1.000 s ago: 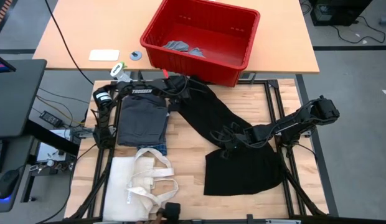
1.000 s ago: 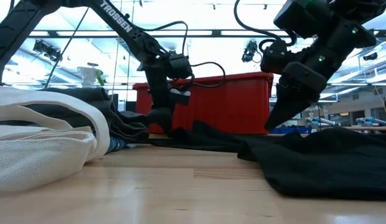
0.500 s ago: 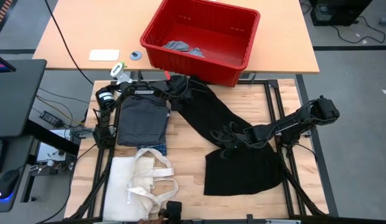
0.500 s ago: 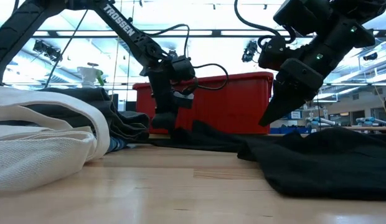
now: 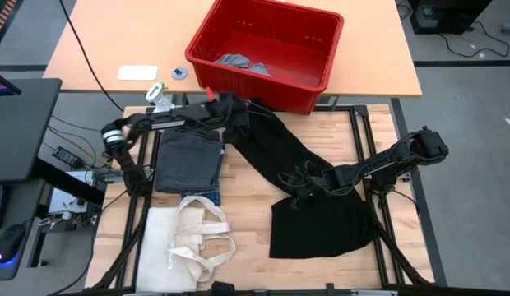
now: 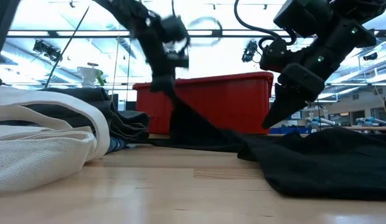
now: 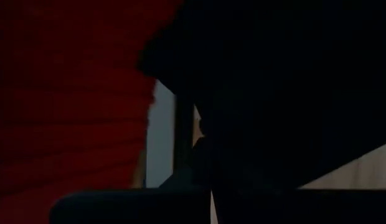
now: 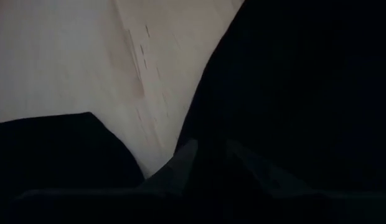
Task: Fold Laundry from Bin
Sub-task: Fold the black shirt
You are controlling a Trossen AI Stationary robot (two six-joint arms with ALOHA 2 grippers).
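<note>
The red bin [image 5: 267, 49] sits beyond the table's far edge with small light grey pieces [image 5: 238, 62] inside. The large black garment [image 5: 308, 193] sprawls from the bin's front across the wood: soft, limp, likely to sag and drag, best taken at corners or hems. The left gripper [image 5: 222, 107] pinches its far end and lifts it; the right gripper [image 5: 298, 196] pinches its middle.

One camera looks straight down on me; another sits level at tabletop; both show the red bin [image 5: 267, 49].
</note>
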